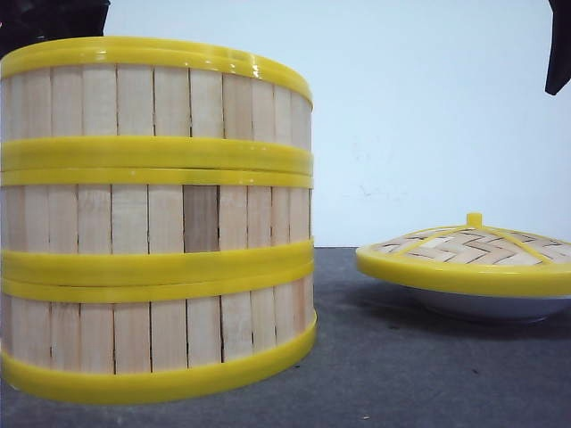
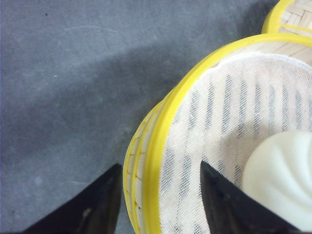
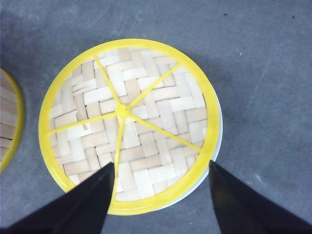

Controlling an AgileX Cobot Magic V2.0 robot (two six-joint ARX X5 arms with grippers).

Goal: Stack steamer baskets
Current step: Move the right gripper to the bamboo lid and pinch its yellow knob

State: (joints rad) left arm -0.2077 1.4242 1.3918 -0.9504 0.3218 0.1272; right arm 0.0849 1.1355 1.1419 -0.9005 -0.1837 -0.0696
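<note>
Three steamer baskets (image 1: 156, 218) stand stacked in one column on the left of the dark grey table (image 1: 401, 357), close to the front camera, so the stack fills much of that view. Their yellow bands meet where one basket sits on the next, and the middle joint looks slightly uneven — the bands there tilt a little rather than lying flush. One slat in the middle basket is darker than its neighbours.

To the right of the stack, apart from it, the domed woven lid (image 1: 468, 254) rests on a shallow white dish (image 1: 486, 308); the lid's yellow rim overhangs the dish, and its small yellow knob points up.

In the left wrist view the left gripper (image 2: 161, 200) is spread open, its two dark fingers (image 2: 97, 204) straddling the rim of the top basket (image 2: 161, 146) — one finger outside the wall, the other inside. Whether either touches the wall cannot be told. A white mesh liner (image 2: 234, 107) covers the basket's floor, and a pale white bun (image 2: 282, 180) lies on it.

The right gripper (image 3: 161, 195) is also open and holds nothing; it hangs above the lid (image 3: 129, 124), its fingers framing the near part of the yellow rim. An edge of the stack (image 3: 9, 122) shows at the side of that view.
</note>
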